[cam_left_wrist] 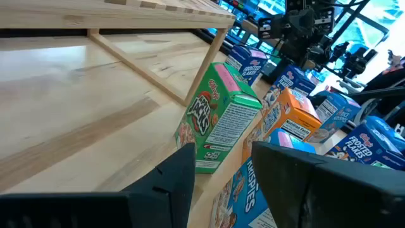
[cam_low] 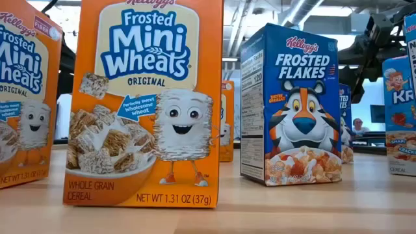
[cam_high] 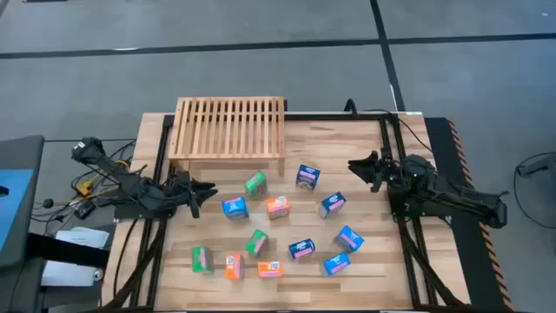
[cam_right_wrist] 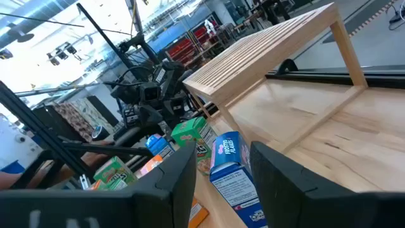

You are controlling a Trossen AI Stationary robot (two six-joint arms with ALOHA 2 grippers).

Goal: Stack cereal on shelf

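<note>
Cereal boxes [cam_high: 277, 207] scattered on table [cam_high: 365, 148]: light, thin cardboard, crushable; pinch across narrow sides. Left claw [cam_left_wrist: 221, 174], right claw [cam_right_wrist: 223, 166] part-open, empty. Shelf [cam_high: 230, 126] bare.

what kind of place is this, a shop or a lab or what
Most likely a robotics lab or workshop, not a shop. Two dark robot arms are mounted at a plank table holding mini cereal boxes and a small slatted shelf, on a bare grey floor, with ceiling lights and equipment racks showing beyond the table.
</note>
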